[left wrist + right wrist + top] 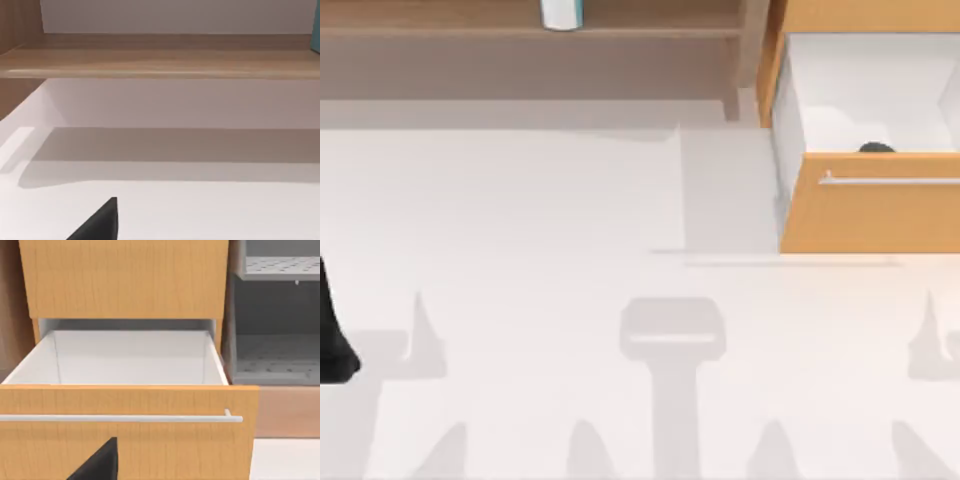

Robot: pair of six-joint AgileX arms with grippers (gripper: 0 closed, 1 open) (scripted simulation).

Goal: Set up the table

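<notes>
— Where is the table, and how does it look?

— The wide, flat, matte white table (520,250) takes nearly all of the top view, from the near edge up to the furniture at the back. Its surface is plain and carries soft grey shadows, among them a T-shaped one near the middle front.

— What stands at the back?

— On the left side runs a long brown wooden shelf board (520,30) above the table, with a small white and teal container (561,13) on it, cut by the frame edge. In the left wrist view the same board (160,57) crosses the picture, with a pale wall behind it and shade under it on the table (200,210).

— And on the right?

— An orange-wood drawer unit (870,210) — its drawer is pulled out, white inside, with a thin metal bar handle (890,181) on the front. A small dark object (876,148) lies inside by the front panel; I cannot tell what it is. The right wrist view faces this drawer (130,360), and beside it is a grey rack with perforated shelves (275,360).

— The arms?

— The left arm (332,335) is at the table's left edge, a dark shape. For both grippers I cannot tell whether they are apart or together.
</notes>
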